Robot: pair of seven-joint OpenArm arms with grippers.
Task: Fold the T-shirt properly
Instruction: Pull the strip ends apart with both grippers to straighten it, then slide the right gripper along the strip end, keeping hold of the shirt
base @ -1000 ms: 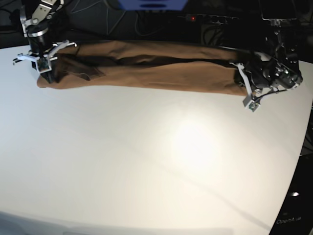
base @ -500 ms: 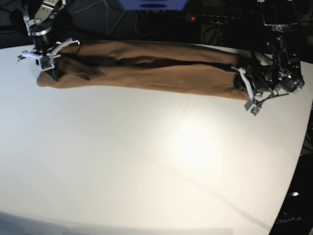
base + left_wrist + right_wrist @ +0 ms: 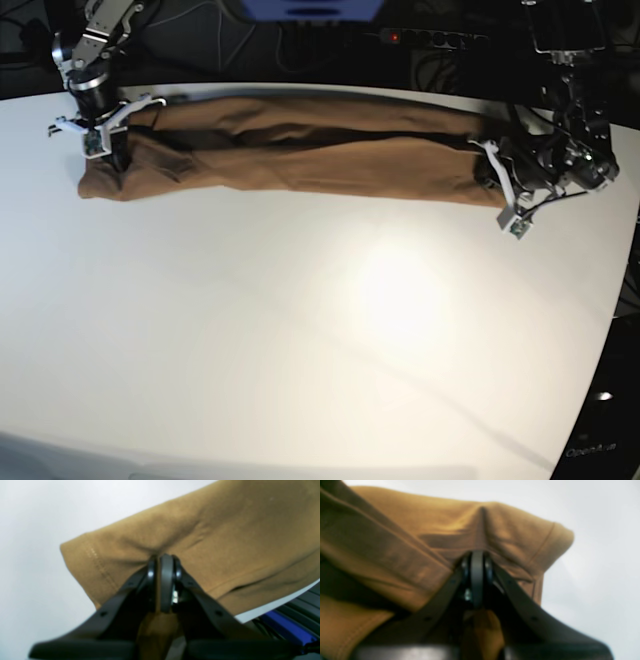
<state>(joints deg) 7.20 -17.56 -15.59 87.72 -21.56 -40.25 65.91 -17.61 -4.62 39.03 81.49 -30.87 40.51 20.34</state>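
Observation:
The tan-brown T-shirt [image 3: 300, 150] lies stretched in a long band across the far part of the white table [image 3: 300, 330]. My left gripper [image 3: 490, 170], on the base view's right, is shut on the T-shirt's [image 3: 225, 537] right end near a stitched hem; the left wrist view shows the left gripper [image 3: 163, 560] pinching a fold. My right gripper [image 3: 108, 152], on the base view's left, is shut on the left end. In the blurred right wrist view the right gripper [image 3: 477, 555] pinches the T-shirt [image 3: 420, 537] beside a hemmed edge.
Dark cables and a power strip [image 3: 420, 38] lie behind the table's far edge. A blue object [image 3: 312, 8] sits at the top centre. The table's right edge curves away near the left arm [image 3: 570, 150]. A glare patch [image 3: 400, 290] marks the bare tabletop.
Both grippers still hold the T-shirt, keeping it stretched between them. The cloth band's left end now lies slightly lower in the base view, and the band looks about as wide as before.

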